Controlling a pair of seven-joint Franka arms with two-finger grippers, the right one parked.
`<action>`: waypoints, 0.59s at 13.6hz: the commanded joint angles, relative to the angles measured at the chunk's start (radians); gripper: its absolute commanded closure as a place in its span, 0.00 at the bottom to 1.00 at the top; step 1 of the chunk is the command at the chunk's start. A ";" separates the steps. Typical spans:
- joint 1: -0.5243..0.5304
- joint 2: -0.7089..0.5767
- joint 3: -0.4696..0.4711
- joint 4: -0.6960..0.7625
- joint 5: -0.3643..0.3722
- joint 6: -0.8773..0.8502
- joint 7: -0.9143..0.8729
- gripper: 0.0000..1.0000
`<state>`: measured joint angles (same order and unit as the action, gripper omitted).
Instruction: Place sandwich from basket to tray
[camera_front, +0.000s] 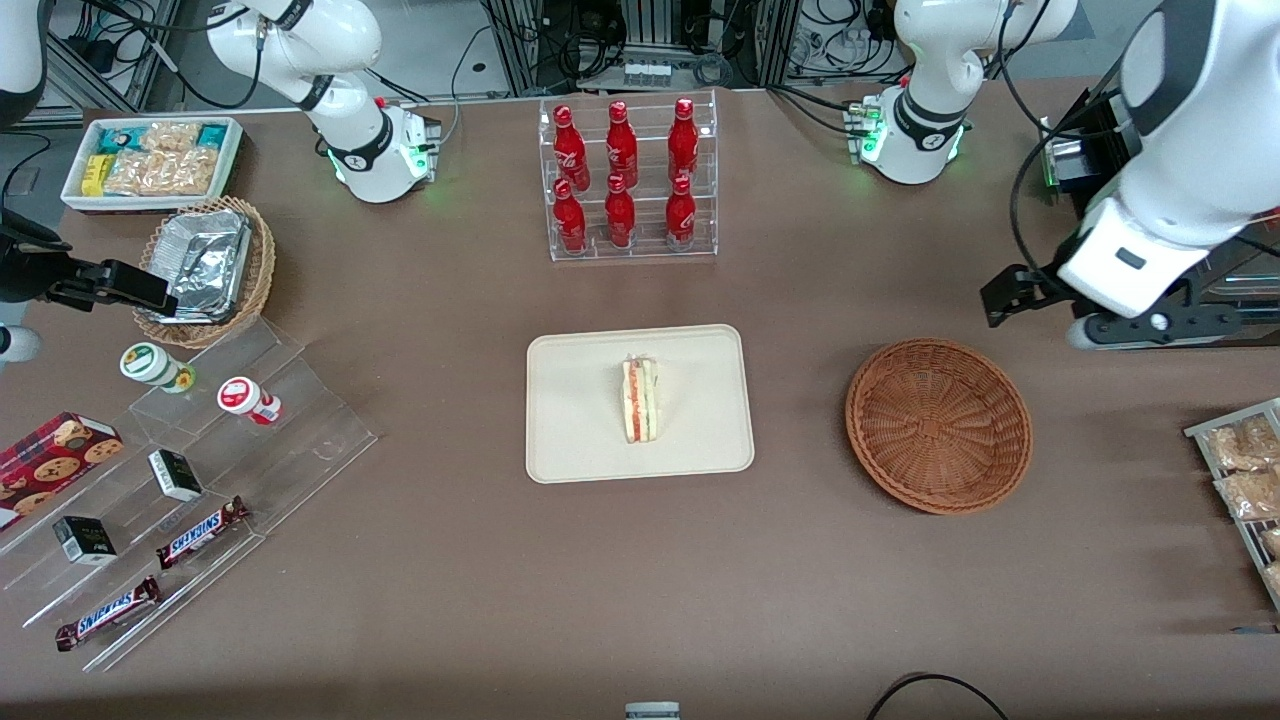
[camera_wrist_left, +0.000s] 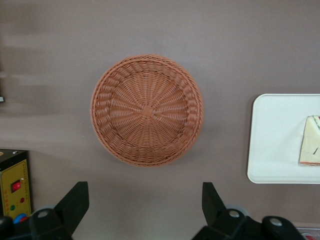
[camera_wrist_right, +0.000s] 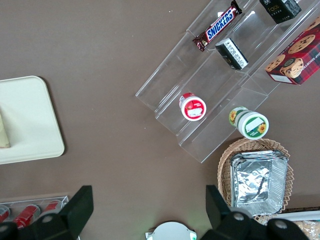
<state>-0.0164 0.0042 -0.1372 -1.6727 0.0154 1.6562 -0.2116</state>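
1. Sandwich (camera_front: 640, 400) lies on the tray (camera_front: 570, 440); basket (camera_front: 938, 425) beside the tray, empty.
2. Gripper (camera_wrist_left: 145, 210) spread apart, holding nothing, above the basket (raised).
3. Risk: a low retreat sweep could nudge the basket.

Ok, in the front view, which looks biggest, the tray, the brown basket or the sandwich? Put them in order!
1. The tray.
2. The basket, a bit smaller and empty.
3. The sandwich, smallest, lying on the tray.
The gripper hangs open above the table near the basket.
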 joint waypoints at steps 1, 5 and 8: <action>-0.029 -0.035 0.062 -0.021 -0.018 0.007 0.055 0.00; -0.063 -0.004 0.107 0.031 -0.017 0.011 0.057 0.00; -0.063 0.035 0.107 0.076 -0.005 0.007 0.055 0.00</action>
<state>-0.0648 0.0014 -0.0457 -1.6503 0.0096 1.6696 -0.1669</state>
